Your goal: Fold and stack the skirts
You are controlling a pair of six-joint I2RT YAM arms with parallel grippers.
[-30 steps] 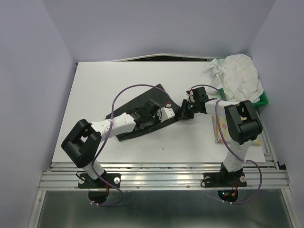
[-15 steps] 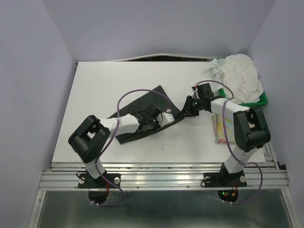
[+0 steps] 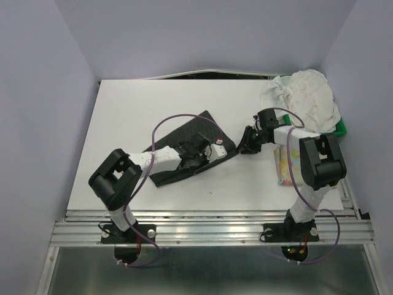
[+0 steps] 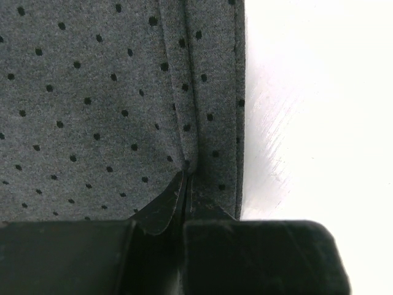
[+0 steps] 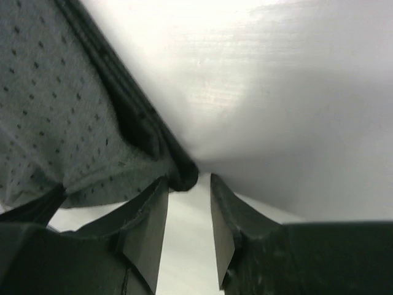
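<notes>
the charcoal skirt [image 3: 187, 130] is soft grey cloth sprinkled with small black dots, lying flat on the table [image 3: 135, 110]. the left gripper [image 4: 185, 184] is pinched tight on a raised fold just inside the cloth's edge. the skirt's long axis runs diagonally, from behind that gripper out toward the right gripper [image 5: 187, 206]. its fingers stand apart, with the skirt's dark rolled edge at their tips; contact is unclear. behind it the white skirt [image 3: 310, 98] is heaped, and the yellow floral skirt [image 3: 284, 169] lies mostly hidden under the right arm [image 3: 316, 163].
</notes>
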